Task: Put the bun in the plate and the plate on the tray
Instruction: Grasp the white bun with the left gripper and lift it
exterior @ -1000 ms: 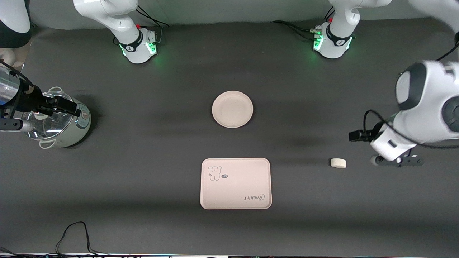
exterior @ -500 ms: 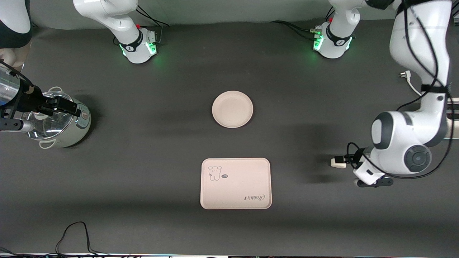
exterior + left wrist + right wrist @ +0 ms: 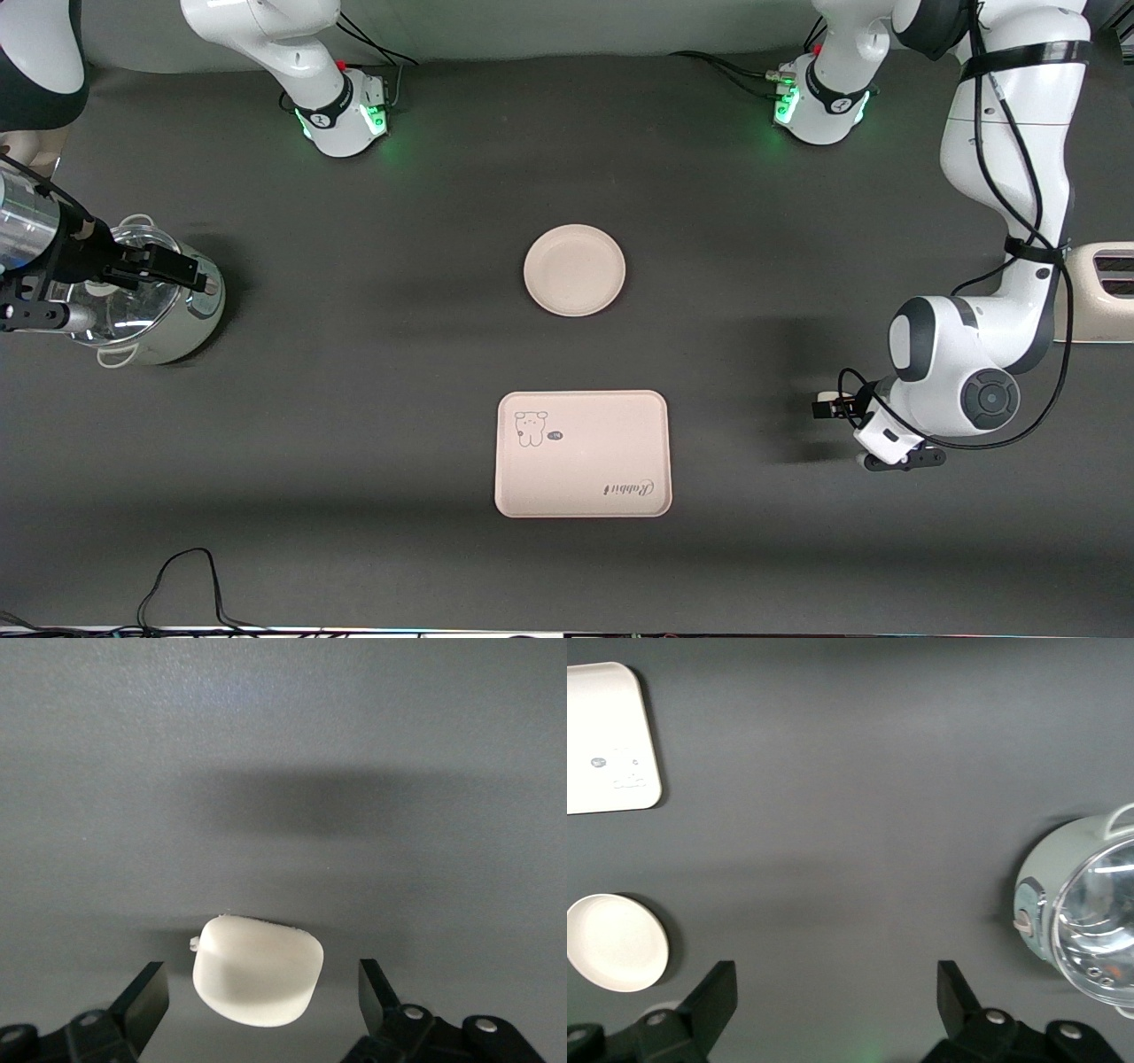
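Observation:
The white bun [image 3: 257, 970] lies on the dark table toward the left arm's end, level with the tray. My left gripper [image 3: 263, 1001] is open, with one finger on each side of the bun, not touching it. In the front view the left gripper [image 3: 837, 408] covers all but a white sliver of the bun [image 3: 824, 396]. The round cream plate [image 3: 574, 270] lies empty mid-table. The rectangular tray [image 3: 582, 454] lies nearer the front camera than the plate. My right gripper [image 3: 182, 270] is open and empty high above bare table, waiting; it also shows in the right wrist view [image 3: 836, 997].
A pale green pot with a glass lid [image 3: 146, 306] stands at the right arm's end. A cream appliance [image 3: 1099, 292] sits at the table edge at the left arm's end. A black cable [image 3: 186, 585] lies near the front edge. The right wrist view shows the tray [image 3: 607, 735], plate [image 3: 616, 942] and pot [image 3: 1085, 912].
My left arm has swung in and come down over the bun, which now lies between its open fingers. The right gripper has barely moved. Plate, tray and bun have not moved.

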Tool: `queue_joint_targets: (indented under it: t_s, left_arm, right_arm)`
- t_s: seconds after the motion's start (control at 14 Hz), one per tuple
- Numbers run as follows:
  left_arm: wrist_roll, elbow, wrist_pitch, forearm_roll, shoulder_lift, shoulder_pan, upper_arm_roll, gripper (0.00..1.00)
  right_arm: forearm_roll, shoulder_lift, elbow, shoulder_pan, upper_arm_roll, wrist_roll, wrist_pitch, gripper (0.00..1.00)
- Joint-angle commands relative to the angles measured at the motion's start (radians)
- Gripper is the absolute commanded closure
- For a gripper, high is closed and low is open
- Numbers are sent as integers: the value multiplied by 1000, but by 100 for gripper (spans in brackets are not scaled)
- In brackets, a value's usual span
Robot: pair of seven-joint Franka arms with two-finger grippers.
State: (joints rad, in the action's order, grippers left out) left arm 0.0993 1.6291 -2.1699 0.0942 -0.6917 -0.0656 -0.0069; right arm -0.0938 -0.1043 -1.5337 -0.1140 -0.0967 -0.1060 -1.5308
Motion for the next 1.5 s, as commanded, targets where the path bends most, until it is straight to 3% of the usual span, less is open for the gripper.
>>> queue_joint_targets:
  t_s: [0.0,0.14,0.29,0.43,0.57,1.0,1.21,1.43]
  left_arm:
    - [-10,89,-104,15,9,-5,2,15]
    - [-15,120,-139,15,12,0,2,28]
    - [-9,120,-128,15,21,-5,2,56]
    - [-15,115,-101,15,44,-6,2,70]
    - [-15,86,-9,15,93,-3,2,71]
    - [25,-95,427,4,261,-17,-1,66]
    - [39,-114,512,6,363,-39,-7,64]
    - [198,-112,507,5,406,-129,-19,64]
  right_arm:
    - [-110,-43,4,-1,-2,5,-26,0]
    - [-136,-60,4,-7,2,5,-49,0]
    - [-138,-80,3,-53,2,5,-64,0]
    - [-164,-115,6,-84,2,3,-84,0]
    - [-207,-130,6,-116,2,3,-100,0]
    - [-204,-187,4,-179,0,3,-155,0]
    - [-208,-216,3,-185,2,2,-176,0]
    - [-230,-248,-5,-220,2,2,-227,0]
